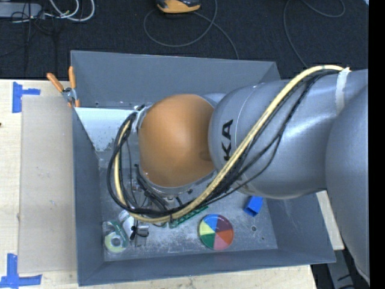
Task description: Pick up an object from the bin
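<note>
Nearest candidate for you: a small pale-green ring (113,241), roll-like, lying flat in the near-left corner of the bin (180,71). It's on the floor, not lifted. There's some green and whitish clutter (120,221) just above it that I can't identify.

The gripper (136,229) is down low, just right of the ring. It's near or touching, I can't say which. I also can't tell whether it's open or closed, because the wrist's orange cover (174,138) and the cable loops (120,173) hang over most of it from this angle. Don't count anything as gripped on this view.

Further out:
- a multicoloured disc (216,232) lies flat by the front wall, well right of the gripper
- a blue block (254,206) sits up and right of the disc, apart from it and tucked under the arm (283,143)
- both look untouched

My read on progress:
- descent into the bin looks done, with the gripper at floor level in the left corner
- grasp unconfirmed
- the lift and clearing the rim are all left to do

So call it early to mid. Before you lift, check that something is actually clamped. The ring lies tight against the corner walls, so I'd expect it to be an awkward catch.
</note>
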Tool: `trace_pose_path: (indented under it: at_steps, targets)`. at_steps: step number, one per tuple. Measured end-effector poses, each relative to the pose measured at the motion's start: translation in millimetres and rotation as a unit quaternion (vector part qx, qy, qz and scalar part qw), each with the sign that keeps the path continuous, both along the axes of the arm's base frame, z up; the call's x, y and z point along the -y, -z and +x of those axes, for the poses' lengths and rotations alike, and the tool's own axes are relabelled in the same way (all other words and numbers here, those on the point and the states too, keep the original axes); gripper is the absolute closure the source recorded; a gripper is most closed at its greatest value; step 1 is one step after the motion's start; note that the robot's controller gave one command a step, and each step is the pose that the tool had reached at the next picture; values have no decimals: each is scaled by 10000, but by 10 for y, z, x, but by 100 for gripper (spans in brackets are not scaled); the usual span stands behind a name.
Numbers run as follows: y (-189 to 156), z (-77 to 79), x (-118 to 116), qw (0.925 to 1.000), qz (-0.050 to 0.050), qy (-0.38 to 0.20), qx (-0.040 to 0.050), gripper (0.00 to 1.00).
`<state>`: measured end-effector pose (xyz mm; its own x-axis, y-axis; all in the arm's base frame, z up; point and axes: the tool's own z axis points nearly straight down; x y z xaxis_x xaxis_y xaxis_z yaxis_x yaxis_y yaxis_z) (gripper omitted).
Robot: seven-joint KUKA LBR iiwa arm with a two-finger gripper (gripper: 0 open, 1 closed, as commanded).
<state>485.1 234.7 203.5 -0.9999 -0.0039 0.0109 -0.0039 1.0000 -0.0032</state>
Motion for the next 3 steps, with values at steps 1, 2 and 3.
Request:
trace_pose_path:
  at_steps: [1,2,3]
  targets:
    - [-44,21,14,10000,11,26,39,0]
    - [341,-14,-18,9990,12,-438,32,0]
    - [819,-87,191,9910,20,-1340,27,0]
